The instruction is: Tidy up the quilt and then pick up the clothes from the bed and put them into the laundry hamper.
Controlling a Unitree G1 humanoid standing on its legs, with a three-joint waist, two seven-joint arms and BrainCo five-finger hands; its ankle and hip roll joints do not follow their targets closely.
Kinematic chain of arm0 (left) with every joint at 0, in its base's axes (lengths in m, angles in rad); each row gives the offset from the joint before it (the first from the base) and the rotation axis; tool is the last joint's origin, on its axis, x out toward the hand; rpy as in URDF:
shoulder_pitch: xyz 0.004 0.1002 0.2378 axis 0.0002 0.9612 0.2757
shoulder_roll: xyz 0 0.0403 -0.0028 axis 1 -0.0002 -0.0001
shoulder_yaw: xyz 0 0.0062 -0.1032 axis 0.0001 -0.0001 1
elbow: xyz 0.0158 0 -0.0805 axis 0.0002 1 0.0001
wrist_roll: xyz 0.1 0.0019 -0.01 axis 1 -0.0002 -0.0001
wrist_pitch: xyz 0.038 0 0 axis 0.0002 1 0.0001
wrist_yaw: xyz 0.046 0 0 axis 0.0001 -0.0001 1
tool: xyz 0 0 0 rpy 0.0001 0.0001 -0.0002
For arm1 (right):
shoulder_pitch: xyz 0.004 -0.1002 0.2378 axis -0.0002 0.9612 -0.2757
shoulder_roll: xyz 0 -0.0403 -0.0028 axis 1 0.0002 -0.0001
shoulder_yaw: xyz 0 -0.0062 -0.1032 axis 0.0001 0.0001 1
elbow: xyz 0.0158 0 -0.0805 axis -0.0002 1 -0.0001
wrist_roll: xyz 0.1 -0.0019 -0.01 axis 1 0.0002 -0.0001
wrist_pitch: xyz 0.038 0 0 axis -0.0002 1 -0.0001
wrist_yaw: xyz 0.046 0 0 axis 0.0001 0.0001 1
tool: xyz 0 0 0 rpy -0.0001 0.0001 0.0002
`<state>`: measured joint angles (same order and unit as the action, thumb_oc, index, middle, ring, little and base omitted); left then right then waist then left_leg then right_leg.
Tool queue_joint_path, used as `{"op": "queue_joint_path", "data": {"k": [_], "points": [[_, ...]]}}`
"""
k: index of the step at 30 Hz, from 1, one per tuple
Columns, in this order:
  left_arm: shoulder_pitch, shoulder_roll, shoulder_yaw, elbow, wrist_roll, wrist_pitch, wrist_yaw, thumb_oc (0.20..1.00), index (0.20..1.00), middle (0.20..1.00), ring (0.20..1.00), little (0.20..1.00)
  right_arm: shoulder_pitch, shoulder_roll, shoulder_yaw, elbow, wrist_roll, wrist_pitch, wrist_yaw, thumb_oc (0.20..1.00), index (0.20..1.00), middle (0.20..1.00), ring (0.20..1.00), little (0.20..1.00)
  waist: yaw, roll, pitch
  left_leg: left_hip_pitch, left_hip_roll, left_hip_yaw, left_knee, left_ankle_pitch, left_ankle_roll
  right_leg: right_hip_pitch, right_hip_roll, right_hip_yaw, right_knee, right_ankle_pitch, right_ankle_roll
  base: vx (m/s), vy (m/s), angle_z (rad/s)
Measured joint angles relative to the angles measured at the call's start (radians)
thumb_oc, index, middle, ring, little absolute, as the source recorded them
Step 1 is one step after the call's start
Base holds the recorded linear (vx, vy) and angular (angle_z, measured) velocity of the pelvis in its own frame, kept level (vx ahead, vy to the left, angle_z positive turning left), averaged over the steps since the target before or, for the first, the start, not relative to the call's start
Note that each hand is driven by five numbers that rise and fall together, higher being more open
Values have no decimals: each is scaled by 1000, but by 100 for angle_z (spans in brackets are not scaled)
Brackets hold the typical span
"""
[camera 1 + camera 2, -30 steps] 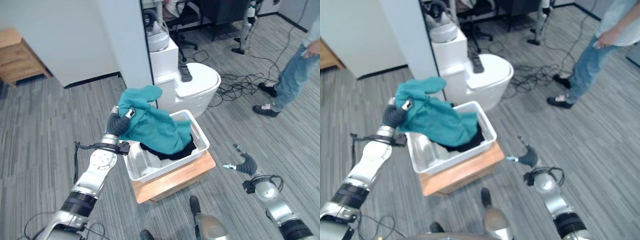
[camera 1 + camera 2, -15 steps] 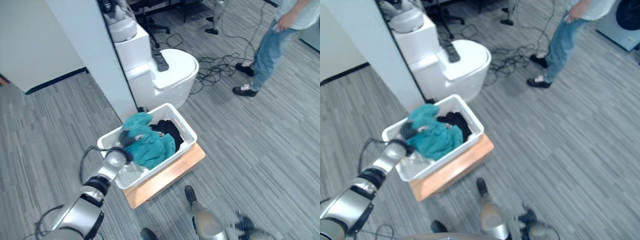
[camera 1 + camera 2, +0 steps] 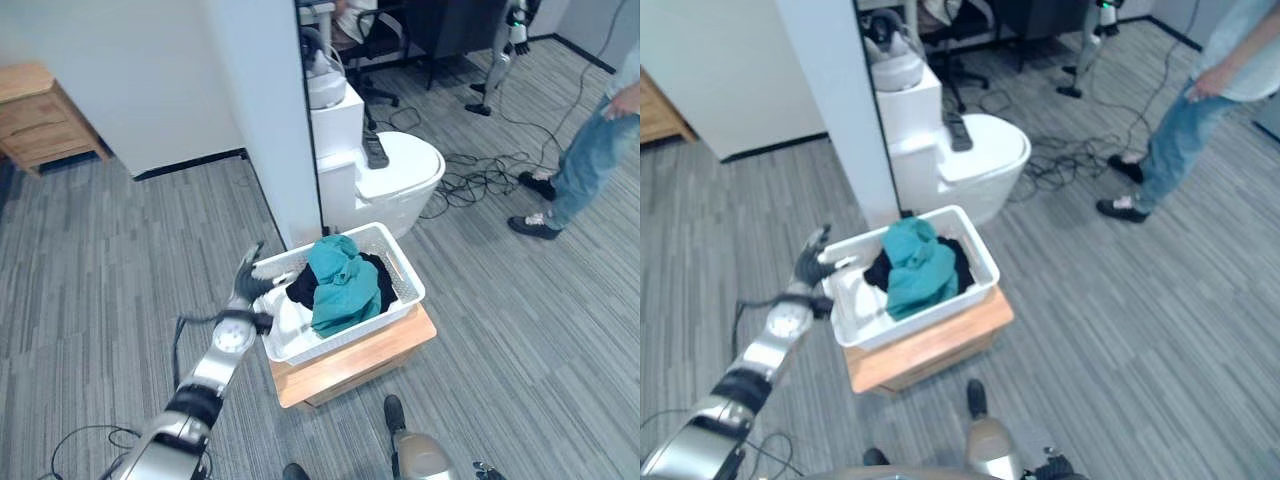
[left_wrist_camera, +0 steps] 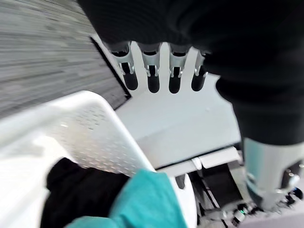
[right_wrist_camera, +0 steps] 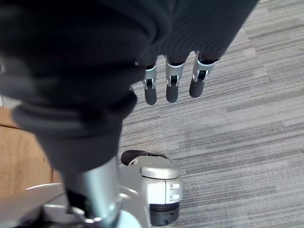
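Around me is a grey plank floor (image 3: 120,250) with a tall pale pillar (image 3: 265,110) rising just behind the work, a white toilet (image 3: 395,170) beside it, and a person (image 3: 600,140) standing well off to my right among loose cables. Closer in, a low wooden stand (image 3: 350,365) carries the white laundry hamper (image 3: 405,275), which I judge sits raised like that so I can reach over its rim without stooping far. Inside the hamper lies the teal garment (image 3: 338,280), heaped in the middle on top of a dark piece of clothing (image 3: 300,290); it looks soft and crumpled, folded over itself in thick rolls, with nothing trailing over the edge, so I judge this piece is delivered. The dark cloth shows beneath it on both sides and against the perforated wall in my left wrist view. My left hand (image 3: 248,280) hovers just at the hamper's far left corner, fingers (image 4: 149,71) straight and spread, holding nothing, which fits a hand that has no cloth to keep hold of and is placed clear of the rim. My right hand (image 5: 171,80) hangs low over bare floor, well apart from the hamper, its fingers likewise extended and empty, idle at my side since one arm is enough for a single light garment.
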<state>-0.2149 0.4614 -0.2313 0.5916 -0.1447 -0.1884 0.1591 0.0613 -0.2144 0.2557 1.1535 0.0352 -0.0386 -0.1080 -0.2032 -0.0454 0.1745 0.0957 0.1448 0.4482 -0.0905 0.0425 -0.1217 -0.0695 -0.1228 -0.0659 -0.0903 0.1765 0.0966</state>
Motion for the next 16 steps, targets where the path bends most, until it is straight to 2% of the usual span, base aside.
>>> {"op": "queue_joint_path", "data": {"k": [3, 4, 6, 9, 10, 13, 16], "points": [[128, -38, 87, 114, -10, 3, 4, 1000, 1000, 1000, 1000, 1000, 3, -4, 44, -10, -51, 9, -19, 1000, 1000, 1000, 1000, 1000, 27, -22, -20, 19, 2, -18, 0, -1, -1, 23, 1, -15, 5, 3, -2, -9, 69, 17], [169, -36, 88, 189, -7, 33, 6, 1000, 1000, 1000, 1000, 1000, -16, 0, 58, -13, -80, 5, -22, 1000, 1000, 1000, 1000, 1000, 53, -37, -30, 12, -2, -21, 0, -1, 0, 22, -5, -17, 5, 3, -3, 1, 86, 8], [196, -48, 90, 364, 17, 44, -2, 1000, 1000, 1000, 1000, 1000, -26, 2, 106, -14, -127, 5, -21, 1000, 1000, 1000, 1000, 1000, 46, -56, -47, 18, -7, -21, 0, -9, 4, 25, -11, -17, 5, 3, -3, 5, 59, 5], [250, -88, 81, 503, 54, 72, -12, 1000, 1000, 1000, 1000, 1000, -31, 17, 119, -6, -156, 5, -25, 1000, 1000, 1000, 1000, 1000, 58, -65, -63, 13, -14, -26, 0, -13, 5, 27, -18, -21, 5, 2, -2, -15, 80, 4], [270, -132, 91, 641, 92, 73, -10, 1000, 1000, 1000, 1000, 1000, -37, 21, 157, 1, -171, 15, -28, 1000, 1000, 1000, 1000, 1000, 72, -77, -73, 15, -18, -29, 0, -20, 7, 30, -23, -24, 4, 1, -3, -13, 82, 8], [342, -180, 79, 706, 126, 96, -21, 1000, 1000, 1000, 1000, 1000, -39, 33, 177, 3, -188, 17, -26, 1000, 1000, 1000, 1000, 1000, 78, -90, -83, 12, -22, -48, 0, -17, 11, 38, -29, -39, 0, -20, -6, -5, 64, 17], [356, -176, 75, 705, 150, 103, -28, 1000, 1000, 1000, 1000, 1000, -39, 27, 187, 3, -190, 21, -18, 1000, 1000, 1000, 1000, 1000, 105, -92, -88, 8, -22, -51, 0, -12, 12, 39, -31, -47, -1, -23, -4, -12, 80, 10]]}}
